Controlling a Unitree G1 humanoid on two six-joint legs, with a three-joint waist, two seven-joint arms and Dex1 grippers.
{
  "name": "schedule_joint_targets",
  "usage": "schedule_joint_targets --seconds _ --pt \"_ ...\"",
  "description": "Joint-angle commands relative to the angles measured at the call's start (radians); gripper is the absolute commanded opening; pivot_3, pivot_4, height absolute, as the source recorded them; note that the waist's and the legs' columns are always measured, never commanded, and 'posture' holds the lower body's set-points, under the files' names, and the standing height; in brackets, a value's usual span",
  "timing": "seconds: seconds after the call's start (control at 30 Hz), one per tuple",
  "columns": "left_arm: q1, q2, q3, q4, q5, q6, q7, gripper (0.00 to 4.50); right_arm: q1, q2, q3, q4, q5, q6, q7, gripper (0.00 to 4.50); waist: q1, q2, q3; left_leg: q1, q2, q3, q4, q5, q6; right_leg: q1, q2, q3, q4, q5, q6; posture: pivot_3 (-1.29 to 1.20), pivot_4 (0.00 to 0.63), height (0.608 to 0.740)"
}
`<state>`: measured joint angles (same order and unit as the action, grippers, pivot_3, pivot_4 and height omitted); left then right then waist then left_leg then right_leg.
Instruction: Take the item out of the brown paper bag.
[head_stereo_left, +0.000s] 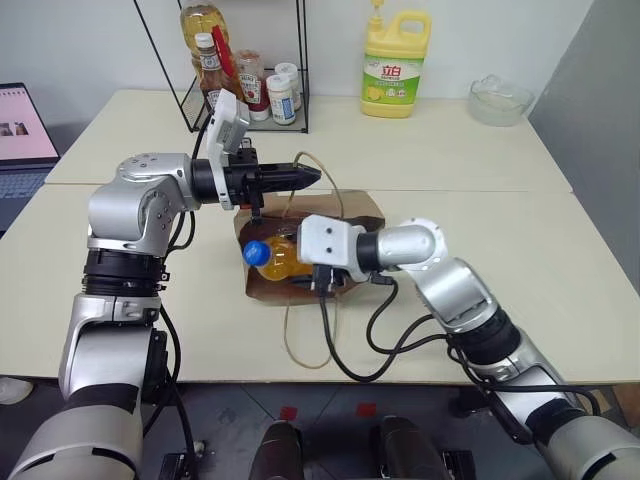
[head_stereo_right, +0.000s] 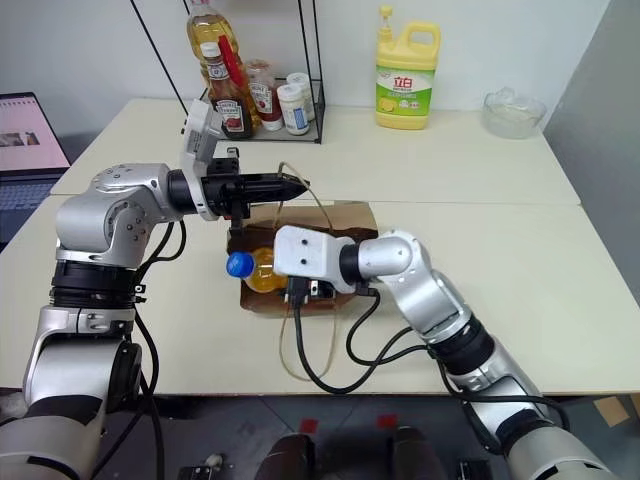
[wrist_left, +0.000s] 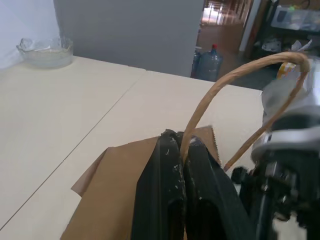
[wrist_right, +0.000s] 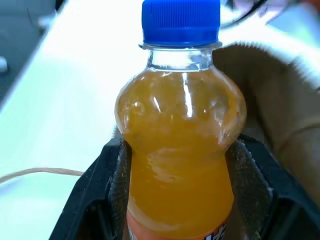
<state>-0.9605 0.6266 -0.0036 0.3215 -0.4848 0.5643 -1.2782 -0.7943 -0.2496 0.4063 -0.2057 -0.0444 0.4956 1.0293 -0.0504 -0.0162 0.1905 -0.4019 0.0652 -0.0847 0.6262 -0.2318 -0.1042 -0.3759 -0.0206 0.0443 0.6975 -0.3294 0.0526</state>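
Holding the orange drink bottle (wrist_right: 181, 145) at the brown paper bag's (head_stereo_left: 355, 208) mouth, the right gripper (wrist_right: 180, 200) grips it; the left gripper (wrist_left: 182, 165) pinches a handle (wrist_left: 240, 80).

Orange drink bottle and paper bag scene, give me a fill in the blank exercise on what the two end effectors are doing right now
1. The left end effector is shut on the bag's cord ____.
2. The right end effector grips an orange drink bottle with a ____ cap.
3. The brown paper bag lies on the ____.
4. The yellow detergent jug stands on the table beside a clear glass ____.

Missing words: handle; blue; table; bowl
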Motion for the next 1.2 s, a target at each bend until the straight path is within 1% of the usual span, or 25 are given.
schedule_joint_targets --seconds 0.03,0.17,0.27,0.33,0.47,0.63,0.7,0.8,0.87,0.97,1.03,1.1,1.17,1.2 --pt "-0.032 -0.004 0.012 -0.003 0.004 -0.024 -0.004 0.00 -0.004 -0.006 -0.101 -0.143 0.142 0.090 0.012 2.41 -0.001 0.000 0.000 0.000 0.000 0.000 0.000 0.000 0.000 0.000 0.000 0.000 0.000 0.000 0.000 0.00 0.150 0.740" --pt "-0.031 -0.008 0.009 0.008 0.012 -0.037 -0.010 0.00 -0.024 -0.044 -0.250 -0.286 0.311 0.276 -0.011 2.41 0.000 0.000 0.000 0.000 0.000 0.000 -0.001 0.000 0.000 -0.001 0.000 0.000 0.000 0.000 0.000 0.00 0.150 0.740" --pt "-0.032 -0.013 0.006 0.015 0.019 -0.046 -0.014 0.00 -0.050 -0.053 -0.347 -0.334 0.410 0.374 -0.067 2.41 0.001 0.000 0.000 0.000 0.000 0.000 0.000 0.000 0.000 -0.001 0.000 0.000 0.000 0.000 0.000 0.00 0.150 0.740" --pt "-0.034 -0.019 0.004 0.021 0.023 -0.052 -0.015 0.00 -0.065 -0.055 -0.388 -0.352 0.457 0.416 -0.108 2.41 0.000 0.000 0.000 0.000 0.000 0.000 -0.001 0.000 0.000 -0.001 0.000 0.000 0.000 0.000 0.000 0.00 0.150 0.740" --pt "-0.039 -0.027 0.001 0.029 0.031 -0.061 -0.023 0.00 -0.073 -0.054 -0.407 -0.372 0.492 0.418 -0.187 2.41 -0.001 0.000 0.000 0.000 0.000 0.000 -0.001 0.000 0.000 -0.001 0.000 0.001 0.000 0.000 0.000 0.00 0.150 0.740" --pt "-0.043 -0.027 0.003 0.038 0.038 -0.069 -0.027 0.00 -0.091 -0.107 -0.477 -0.374 0.546 0.419 -0.249 2.41 0.000 0.000 0.000 -0.004 0.000 0.000 -0.001 0.000 0.000 -0.005 0.000 0.001 0.000 0.000 0.000 0.00 0.150 0.740" --pt "-0.041 -0.024 0.005 0.039 0.040 -0.070 -0.027 0.00 -0.111 -0.151 -0.516 -0.362 0.567 0.420 -0.264 2.41 0.001 0.000 0.000 -0.005 0.000 0.000 0.000 0.000 0.000 -0.005 0.000 0.000 0.000 0.000 0.000 0.00 0.150 0.740" --pt "-0.035 -0.023 0.009 0.031 0.040 -0.067 -0.023 0.00 -0.128 -0.273 -0.571 -0.330 0.564 0.405 -0.259 2.41 0.003 0.001 0.001 -0.007 0.000 0.000 0.000 0.000 0.000 -0.007 0.000 0.000 0.000 0.000 0.000 0.00 0.150 0.740" --pt "-0.030 -0.022 0.010 0.027 0.040 -0.066 -0.021 0.00 -0.099 -0.392 -0.574 -0.299 0.518 0.359 -0.226 2.41 0.007 0.000 0.001 -0.007 0.000 0.000 0.000 0.000 0.000 -0.007 0.000 0.000 0.000 0.000 0.000 0.00 0.150 0.740" --pt "-0.028 -0.023 0.011 0.025 0.040 -0.066 -0.017 0.00 0.010 -0.571 -0.532 -0.239 0.412 0.226 -0.161 2.41 0.015 0.000 0.001 -0.009 -0.001 0.001 0.000 0.000 0.000 -0.008 0.000 0.000 -0.001 0.000 0.000 0.00 0.150 0.740" --pt "-0.024 -0.024 0.012 0.019 0.039 -0.064 -0.014 0.00 0.097 -0.679 -0.470 -0.186 0.301 0.099 -0.131 2.41 0.016 0.000 0.001 -0.009 -0.001 0.001 0.000 0.000 0.000 -0.009 0.000 0.001 -0.001 0.000 0.000 0.00 0.150 0.740" --pt "-0.023 -0.025 0.012 0.017 0.038 -0.064 -0.012 0.00 0.171 -0.766 -0.379 -0.100 0.151 -0.058 -0.132 2.41 0.016 0.001 0.001 -0.010 -0.001 0.002 0.000 0.000 0.000 -0.009 0.000 0.001 -0.001 0.000 0.000 0.00 0.150 0.740" --pt "-0.022 -0.027 0.013 0.016 0.038 -0.063 -0.009 0.00 0.223 -0.831 -0.264 0.028 -0.035 -0.240 -0.171 2.41 0.014 0.001 0.001 -0.010 -0.001 0.002 0.001 0.000 0.000 -0.011 0.000 0.002 -0.001 0.000 0.000 0.00 0.150 0.740" --pt "-0.022 -0.028 0.013 0.015 0.038 -0.062 -0.008 0.00 0.237 -0.847 -0.219 0.087 -0.105 -0.312 -0.187 2.41 0.012 0.001 0.001 -0.010 -0.001 0.003 0.001 0.000 0.000 -0.011 0.000 0.002 0.000 0.000 0.000 0.00 0.150 0.740"
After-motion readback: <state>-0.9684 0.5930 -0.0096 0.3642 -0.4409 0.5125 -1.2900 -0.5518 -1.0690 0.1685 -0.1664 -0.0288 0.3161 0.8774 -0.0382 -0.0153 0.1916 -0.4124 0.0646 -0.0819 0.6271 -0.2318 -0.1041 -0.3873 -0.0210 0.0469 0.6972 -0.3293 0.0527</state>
